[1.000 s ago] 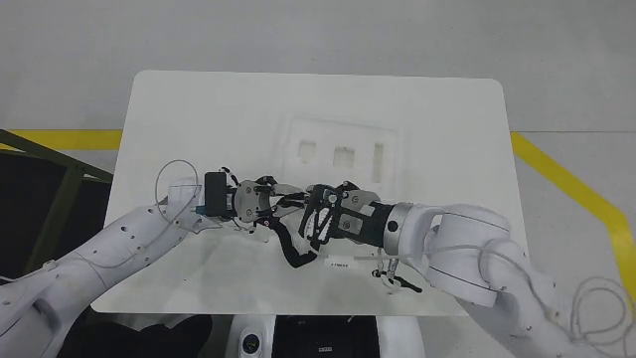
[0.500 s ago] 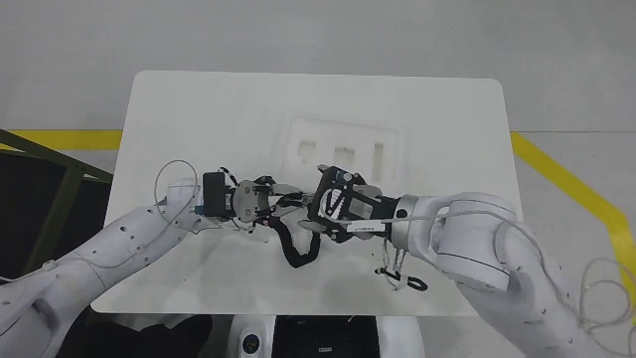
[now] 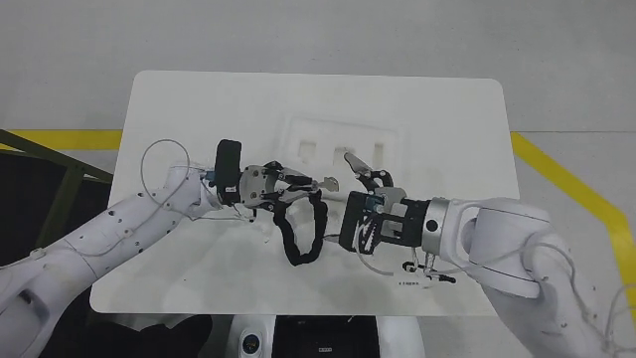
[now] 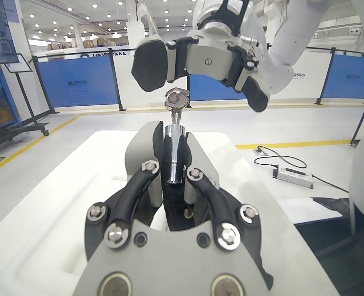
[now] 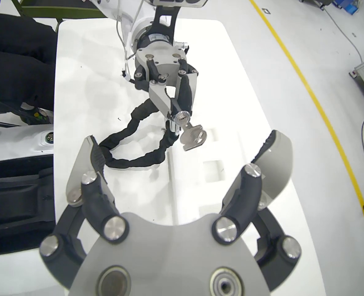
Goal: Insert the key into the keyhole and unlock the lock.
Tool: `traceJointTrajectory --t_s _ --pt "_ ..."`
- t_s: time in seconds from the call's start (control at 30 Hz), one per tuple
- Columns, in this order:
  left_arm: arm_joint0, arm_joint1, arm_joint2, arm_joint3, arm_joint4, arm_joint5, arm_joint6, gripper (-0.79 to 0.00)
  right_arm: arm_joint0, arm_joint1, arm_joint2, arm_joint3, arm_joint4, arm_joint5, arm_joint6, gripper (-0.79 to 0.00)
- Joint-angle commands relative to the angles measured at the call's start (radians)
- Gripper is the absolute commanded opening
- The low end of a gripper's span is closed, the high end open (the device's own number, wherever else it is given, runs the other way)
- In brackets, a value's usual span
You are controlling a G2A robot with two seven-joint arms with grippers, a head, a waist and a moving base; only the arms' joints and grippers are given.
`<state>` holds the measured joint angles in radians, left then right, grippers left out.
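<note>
We note the left gripper [image 4: 172,138] pinching the lock [image 4: 173,155] by its cylinder above the bench [image 5: 231,78], key [image 4: 177,99] seated in the keyhole. The right wrist view adds the cable loop [image 5: 132,161] hanging below, and the right gripper [image 5: 183,146] spread, facing the key.

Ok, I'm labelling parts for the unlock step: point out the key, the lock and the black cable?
key [image 5: 194,138], right wrist view, on its flat head.
lock [image 4: 173,155], left wrist view, on the shiny cylinder.
black cable [image 5: 138,164], right wrist view, on the loop's bend.

Top view looks straight down, wrist views close, opposed, sharing key [image 4: 177,97]
</note>
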<state>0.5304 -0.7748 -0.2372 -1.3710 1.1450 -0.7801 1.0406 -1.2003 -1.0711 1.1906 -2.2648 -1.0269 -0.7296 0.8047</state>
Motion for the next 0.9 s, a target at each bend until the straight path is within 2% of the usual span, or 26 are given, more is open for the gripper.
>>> traceJointTrajectory --t_s 0.0,0.13,0.23,0.27,0.4,0.5,0.6,0.73,0.77,0.8,0.87 --pt "-0.010 0.006 0.001 -0.017 -0.061 -0.067 -0.067 -0.785 -0.017 0.004 0.019 0.008 -0.032 -0.025 -0.043 0.000" --pt "-0.016 0.014 -0.029 -0.028 -0.181 -0.218 -0.218 -0.785 -0.039 0.010 0.041 0.019 -0.103 -0.048 -0.109 0.000" --pt "-0.012 0.014 -0.035 -0.031 -0.200 -0.232 -0.232 -0.785 -0.042 0.011 0.042 0.020 -0.113 -0.051 -0.117 0.000" --pt "-0.012 0.014 -0.035 -0.031 -0.200 -0.232 -0.232 -0.785 -0.042 0.011 0.042 0.020 -0.113 -0.051 -0.117 -0.028" --pt "-0.012 0.014 -0.035 -0.031 -0.200 -0.232 -0.232 -0.785 -0.042 0.011 0.042 0.020 -0.113 -0.051 -0.117 -0.403" --pt "-0.012 0.014 -0.035 -0.031 -0.200 -0.232 -0.232 -0.785 -0.042 0.011 0.042 0.020 -0.113 -0.051 -0.117 -0.474" --pt "-0.012 0.014 -0.035 -0.031 -0.200 -0.232 -0.232 -0.785 -0.042 0.011 0.042 0.020 -0.113 -0.051 -0.117 -0.468" --pt "-0.012 0.014 -0.035 -0.031 -0.200 -0.232 -0.232 -0.785 -0.042 0.011 0.042 0.020 -0.113 -0.051 -0.117 -0.394" --pt "-0.012 0.014 -0.035 -0.031 -0.200 -0.232 -0.232 -0.785 -0.042 0.011 0.042 0.020 -0.113 -0.051 -0.117 -0.142" --pt "-0.012 0.014 -0.035 -0.031 -0.200 -0.232 -0.232 -0.785 -0.042 0.011 0.042 0.020 -0.113 -0.051 -0.117 0.000" --pt "-0.012 0.014 -0.035 -0.031 -0.200 -0.232 -0.232 -0.785 -0.032 0.010 0.047 0.004 -0.126 -0.047 -0.128 0.000"
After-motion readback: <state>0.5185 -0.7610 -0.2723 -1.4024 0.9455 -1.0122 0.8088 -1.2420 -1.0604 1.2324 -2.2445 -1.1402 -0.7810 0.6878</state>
